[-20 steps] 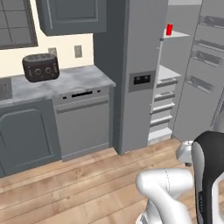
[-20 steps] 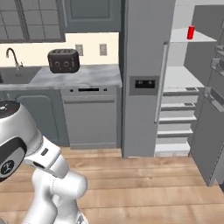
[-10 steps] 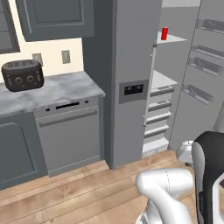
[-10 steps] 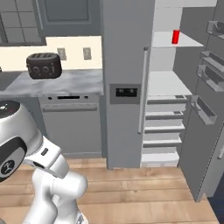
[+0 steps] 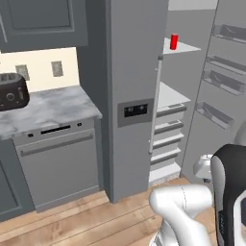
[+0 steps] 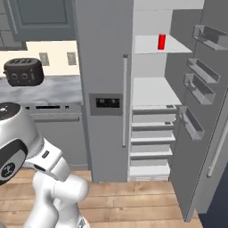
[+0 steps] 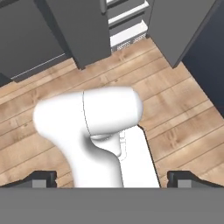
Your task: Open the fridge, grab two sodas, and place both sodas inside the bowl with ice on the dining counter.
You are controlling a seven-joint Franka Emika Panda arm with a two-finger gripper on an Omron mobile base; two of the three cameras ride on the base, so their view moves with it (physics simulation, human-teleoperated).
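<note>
While fridge (image 6: 107,89) open, hand view catches wood floor (image 7: 175,118)

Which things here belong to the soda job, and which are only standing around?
For the job:
- fridge, right door open
- red soda can on an upper fridge shelf
- gripper, open, pointing at the wooden floor

Not for the job:
- toaster
- dishwasher
- marble worktop

No writing, brand, number or sign can be read anywhere. The dark display panel (image 6: 105,103) on the tall grey fridge's closed door, centre of the right base view, shows only faint pale marks too small to make out. The small plain red can (image 6: 161,42) at upper right carries no label.
</note>
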